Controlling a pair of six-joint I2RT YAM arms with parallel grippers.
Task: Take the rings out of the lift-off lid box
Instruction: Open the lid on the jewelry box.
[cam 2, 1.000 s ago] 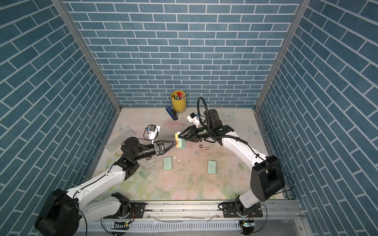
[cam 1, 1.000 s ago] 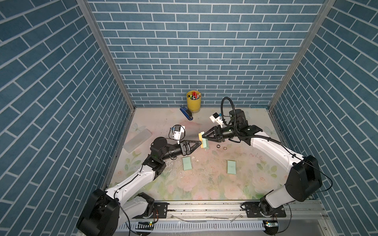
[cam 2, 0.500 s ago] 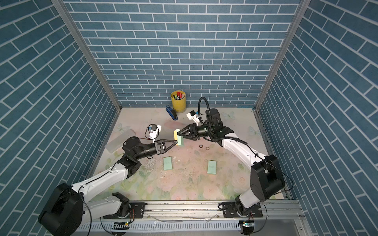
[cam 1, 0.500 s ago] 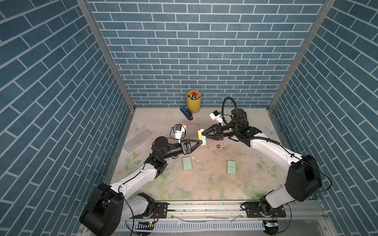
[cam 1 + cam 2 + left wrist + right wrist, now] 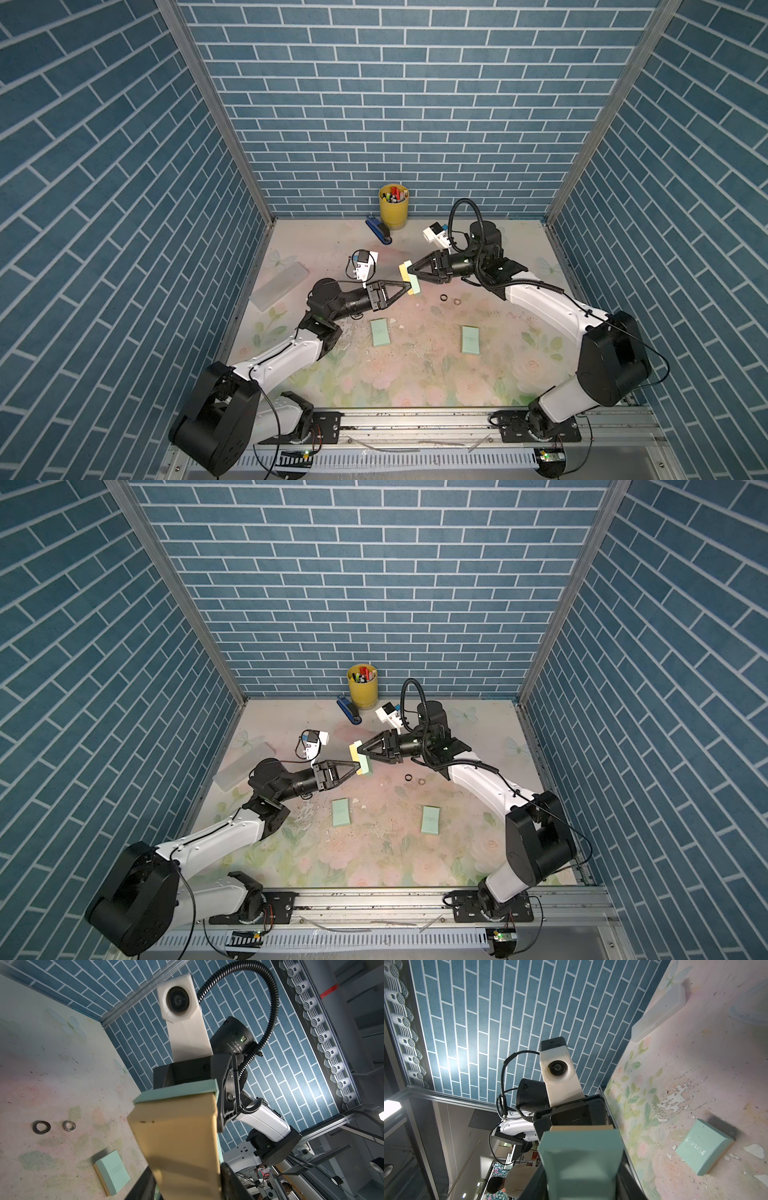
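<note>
Robotics lab, test cell. Brick-print panels (image 5: 374, 104) on three sides; aluminium posts (image 5: 214, 104); floral table (image 5: 415, 374); left arm (image 5: 282, 365), right arm (image 5: 548, 307) mounted on rail (image 5: 415, 422); person (image 5: 517, 1178), lit workroom beyond cell in right wrist view.

Both top views look steeply down over the whole table (image 5: 415, 374); the wrist views face each other closely.

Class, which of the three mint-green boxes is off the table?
The held box, up in the air; the other two boxes lie flat on the table.
</note>
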